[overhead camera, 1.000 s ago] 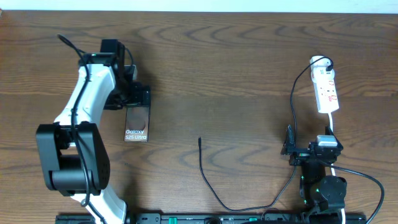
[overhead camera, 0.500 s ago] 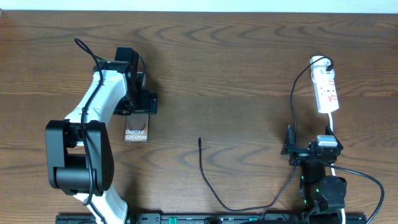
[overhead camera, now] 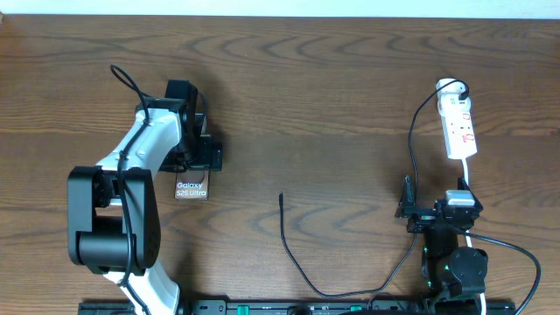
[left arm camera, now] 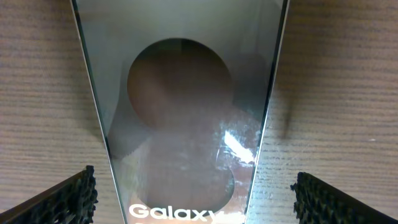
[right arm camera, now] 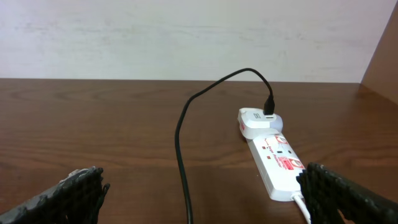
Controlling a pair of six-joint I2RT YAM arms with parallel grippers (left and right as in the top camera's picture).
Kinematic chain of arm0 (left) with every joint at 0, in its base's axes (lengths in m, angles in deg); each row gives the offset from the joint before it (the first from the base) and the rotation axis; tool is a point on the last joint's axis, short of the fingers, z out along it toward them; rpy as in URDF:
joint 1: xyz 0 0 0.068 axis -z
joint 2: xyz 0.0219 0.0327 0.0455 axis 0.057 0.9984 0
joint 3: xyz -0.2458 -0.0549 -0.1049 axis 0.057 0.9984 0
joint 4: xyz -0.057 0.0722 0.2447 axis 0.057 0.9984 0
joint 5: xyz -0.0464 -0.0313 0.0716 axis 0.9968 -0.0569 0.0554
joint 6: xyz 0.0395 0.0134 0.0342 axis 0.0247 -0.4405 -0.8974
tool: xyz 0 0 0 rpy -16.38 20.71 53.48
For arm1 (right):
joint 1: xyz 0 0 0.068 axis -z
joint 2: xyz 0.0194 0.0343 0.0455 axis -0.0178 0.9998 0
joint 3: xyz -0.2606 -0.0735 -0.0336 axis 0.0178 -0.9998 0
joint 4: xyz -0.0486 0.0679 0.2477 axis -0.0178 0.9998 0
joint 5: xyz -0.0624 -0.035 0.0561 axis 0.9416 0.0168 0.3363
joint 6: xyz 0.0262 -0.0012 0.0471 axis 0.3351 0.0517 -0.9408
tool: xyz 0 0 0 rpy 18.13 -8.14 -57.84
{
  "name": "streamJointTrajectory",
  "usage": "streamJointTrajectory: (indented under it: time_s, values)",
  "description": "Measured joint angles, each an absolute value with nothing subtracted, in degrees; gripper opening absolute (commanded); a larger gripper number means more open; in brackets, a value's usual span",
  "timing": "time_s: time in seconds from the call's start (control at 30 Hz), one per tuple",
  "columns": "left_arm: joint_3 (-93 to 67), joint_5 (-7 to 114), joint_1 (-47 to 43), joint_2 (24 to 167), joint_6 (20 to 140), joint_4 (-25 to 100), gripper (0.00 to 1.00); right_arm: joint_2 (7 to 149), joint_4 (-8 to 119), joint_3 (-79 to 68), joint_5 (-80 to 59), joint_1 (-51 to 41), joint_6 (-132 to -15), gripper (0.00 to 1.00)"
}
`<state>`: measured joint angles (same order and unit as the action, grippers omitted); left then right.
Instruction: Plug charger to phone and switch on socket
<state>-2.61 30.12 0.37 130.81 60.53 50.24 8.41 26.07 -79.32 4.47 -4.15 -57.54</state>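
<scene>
The phone (overhead camera: 192, 185) lies flat on the wooden table at the left, its white "Galaxy S25 Ultra" strip toward the front. My left gripper (overhead camera: 196, 156) hovers over its middle, open, a finger on each side; in the left wrist view the glossy screen (left arm camera: 180, 112) fills the frame between the finger pads. The charger cable (overhead camera: 293, 254) runs from its plug tip (overhead camera: 281, 198) at mid-table round to an adapter in the white socket strip (overhead camera: 458, 127) at the right. My right gripper (overhead camera: 411, 210) is open and empty in front of the socket (right arm camera: 277, 165).
The socket's white cord (overhead camera: 466, 188) runs toward the right arm's base (overhead camera: 455, 262). The charger cable (right arm camera: 181, 149) crosses the table between the right fingers. A pale wall stands behind the table's far edge.
My left arm has swung right and toward the front, bringing the gripper further over the phone. The phone, charger, socket and right arm have not moved.
</scene>
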Motion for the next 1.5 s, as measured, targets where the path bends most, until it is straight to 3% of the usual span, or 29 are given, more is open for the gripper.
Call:
streamJointTrajectory:
  time_s: [1.5]
  values:
    - [-2.0, 27.3, 0.4, 130.8, 60.5, 47.3, 0.98, 8.4, 26.1, -79.3, 4.5, -4.1, -57.5, 0.99]
